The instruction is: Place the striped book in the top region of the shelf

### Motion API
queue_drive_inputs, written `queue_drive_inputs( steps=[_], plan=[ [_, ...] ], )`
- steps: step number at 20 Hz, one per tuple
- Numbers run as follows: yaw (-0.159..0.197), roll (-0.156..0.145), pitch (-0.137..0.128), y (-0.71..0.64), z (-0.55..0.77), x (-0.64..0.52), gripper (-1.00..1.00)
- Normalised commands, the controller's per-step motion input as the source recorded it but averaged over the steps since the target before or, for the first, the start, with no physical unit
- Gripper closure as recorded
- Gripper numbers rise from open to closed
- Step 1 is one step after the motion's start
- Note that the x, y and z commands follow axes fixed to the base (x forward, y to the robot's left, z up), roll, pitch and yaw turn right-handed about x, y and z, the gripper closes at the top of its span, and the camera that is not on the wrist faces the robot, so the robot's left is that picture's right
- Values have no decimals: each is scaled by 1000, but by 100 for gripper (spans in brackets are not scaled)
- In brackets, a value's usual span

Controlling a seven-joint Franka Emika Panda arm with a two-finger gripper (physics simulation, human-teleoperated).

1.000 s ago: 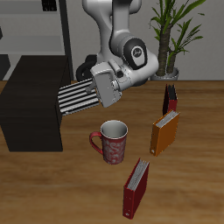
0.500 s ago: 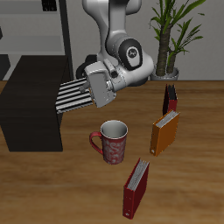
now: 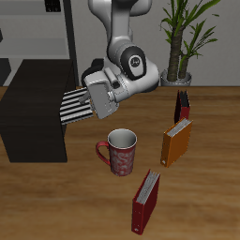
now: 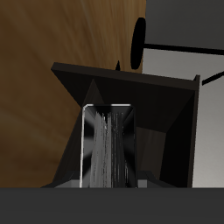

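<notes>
My gripper (image 3: 94, 97) is shut on the striped book (image 3: 75, 103), which it holds upright on its edge in the air, its black-and-white cover facing sideways. The book's free end is at the open side of the low black shelf (image 3: 33, 108), a little below the shelf's flat top. In the wrist view the striped book (image 4: 108, 144) reaches out from the gripper toward the black shelf (image 4: 157, 105), at the shelf's open side. The fingers themselves are partly hidden by the book and the gripper body.
A red patterned mug (image 3: 119, 152) stands below the gripper. An orange book (image 3: 175, 142) and a dark red book (image 3: 183, 105) stand beside it, another red book (image 3: 145, 201) nearer the front edge. A potted plant (image 3: 181, 42) and a grey-framed rack (image 3: 37, 33) stand at the back.
The gripper has carried the striped book sideways toward the shelf and slightly down; the book's free end is now at the shelf's open side.
</notes>
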Motion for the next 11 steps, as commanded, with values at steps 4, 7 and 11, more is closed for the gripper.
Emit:
queue_drive_inputs(
  steps=[4, 7, 11],
  plan=[
    [-1, -1, 22, -173, -122, 90, 100],
    [3, -4, -8, -99, -44, 31, 100],
    [-6, -33, 7, -254, -10, 41, 100]
  ],
)
